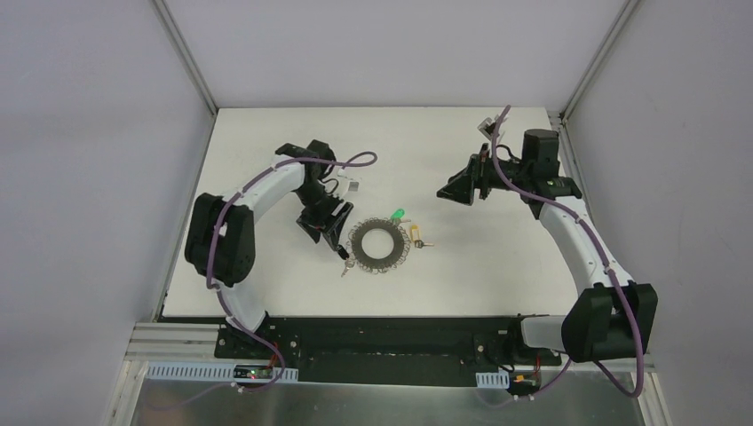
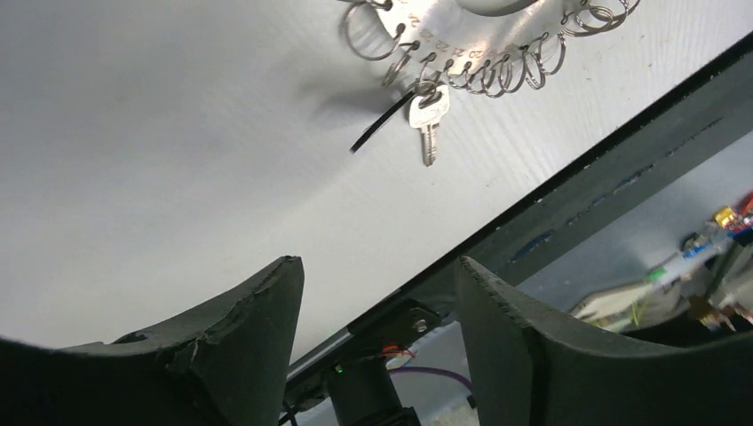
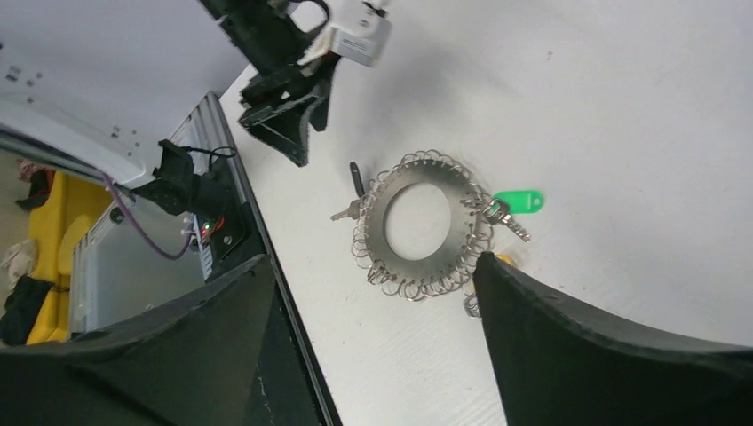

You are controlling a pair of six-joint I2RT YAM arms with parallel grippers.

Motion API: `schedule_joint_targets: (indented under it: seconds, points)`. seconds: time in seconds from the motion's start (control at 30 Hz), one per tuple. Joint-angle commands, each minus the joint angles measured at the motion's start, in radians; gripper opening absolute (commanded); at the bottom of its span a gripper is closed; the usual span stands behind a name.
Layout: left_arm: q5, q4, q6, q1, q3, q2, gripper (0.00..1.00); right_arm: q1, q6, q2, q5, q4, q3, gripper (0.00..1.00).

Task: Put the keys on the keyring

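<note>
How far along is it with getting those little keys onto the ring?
Nearly done, it seems. The black-tagged key hangs from a small loop of the keyring; the green key looks hooked on too. The yellow key lies at the rim, its link too small to confirm, so it may be left. Nothing is in hand: left gripper and right gripper are open, empty.

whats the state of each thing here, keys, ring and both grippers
keyring, lying flat on the table, neither gripper touching it
black key, hooked onto the keyring's rim
green key, at the rim, looks hooked on
yellow key, against the rim, partly hidden, hooked or not unclear
left gripper, jaws open, empty
right gripper, jaws open, empty
</note>
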Motion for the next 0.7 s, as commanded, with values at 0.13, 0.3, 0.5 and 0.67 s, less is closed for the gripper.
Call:
schedule_joint_targets:
  seconds: [0.13,0.3,0.5,0.67]
  points:
    - [-0.141,0.053,0.029,0.095,-0.034,-0.313,0.78,-0.038,-0.154,-0.017,0.179,-0.201,0.152,1.0]
    - [-0.192,0.106,0.026,0.147,-0.044,-0.465,0.86,-0.07,-0.158,-0.031,0.242,-0.252,0.158,1.0]
    - [-0.311,0.189,0.036,0.163,-0.081,-0.654,0.87,-0.076,-0.097,-0.137,0.402,-0.17,0.074,1.0]
    - [-0.426,0.281,0.014,0.165,-0.151,-0.844,0.99,-0.076,-0.056,-0.241,0.539,-0.139,0.024,1.0]
